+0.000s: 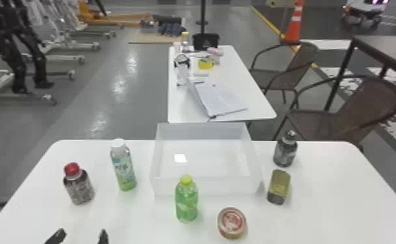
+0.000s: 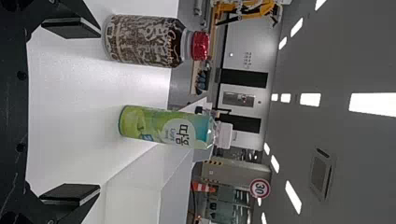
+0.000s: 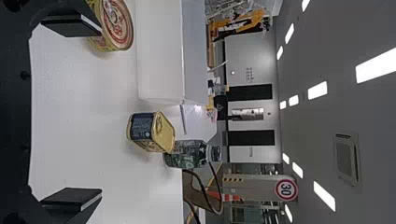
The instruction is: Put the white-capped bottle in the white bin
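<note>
Fingers spread apart, the left gripper (image 1: 80, 237) hangs at the near side of the white table (image 1: 337, 194), short of the white-capped bottle (image 1: 123, 168), upright between a red-capped bottle (image 1: 80, 188) and the white bin (image 1: 207, 186); the right gripper (image 3: 100, 113) also holds its fingers apart. A green bottle (image 1: 186, 204) and round can (image 1: 232, 223) stand before the bin, a rectangular tin (image 1: 279, 186) and dark bottle (image 1: 285, 151) to its right. Beyond are a second table (image 1: 247, 89) with papers (image 1: 223, 97), brown chairs (image 1: 369, 103) and gray floor (image 1: 142, 94).
</note>
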You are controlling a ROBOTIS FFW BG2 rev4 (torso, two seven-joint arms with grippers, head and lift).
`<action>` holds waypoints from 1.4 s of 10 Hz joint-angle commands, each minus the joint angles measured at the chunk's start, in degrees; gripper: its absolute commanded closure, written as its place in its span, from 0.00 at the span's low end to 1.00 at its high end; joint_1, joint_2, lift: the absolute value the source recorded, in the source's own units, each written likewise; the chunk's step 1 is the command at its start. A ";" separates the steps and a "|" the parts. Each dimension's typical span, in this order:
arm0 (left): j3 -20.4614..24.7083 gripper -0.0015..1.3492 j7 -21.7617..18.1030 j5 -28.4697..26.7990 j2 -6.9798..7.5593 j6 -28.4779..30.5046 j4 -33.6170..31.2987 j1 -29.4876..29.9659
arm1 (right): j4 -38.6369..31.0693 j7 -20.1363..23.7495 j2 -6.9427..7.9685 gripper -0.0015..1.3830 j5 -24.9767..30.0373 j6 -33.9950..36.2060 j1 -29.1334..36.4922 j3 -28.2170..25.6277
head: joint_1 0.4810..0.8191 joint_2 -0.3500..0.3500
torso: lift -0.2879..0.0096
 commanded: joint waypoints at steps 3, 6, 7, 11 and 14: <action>-0.09 0.10 -0.09 -0.03 -0.24 0.18 0.00 -0.09 | 0.00 0.00 0.00 0.06 0.00 0.00 -0.09 0.00 | 0.20 0.50 | 0.63; -0.09 0.10 -0.09 -0.03 -0.24 0.18 0.00 -0.09 | 0.00 0.00 0.00 0.06 0.00 0.00 -0.09 0.00 | 0.20 0.50 | 0.63; -0.18 0.10 -0.27 -0.11 -0.24 0.35 0.00 -0.17 | 0.00 0.00 0.00 0.06 0.00 0.00 -0.09 0.00 | 0.20 0.50 | 0.63; -0.18 0.10 -3.87 -2.40 -0.24 2.90 1.76 -3.87 | 0.18 0.00 0.00 0.06 -0.18 0.00 -0.17 0.09 | 0.20 0.50 | 0.63; -0.18 0.09 -5.98 -5.04 -0.24 3.16 5.27 -8.44 | 0.35 0.09 0.00 0.06 -0.18 0.00 -0.35 0.09 | 0.20 0.50 | 0.63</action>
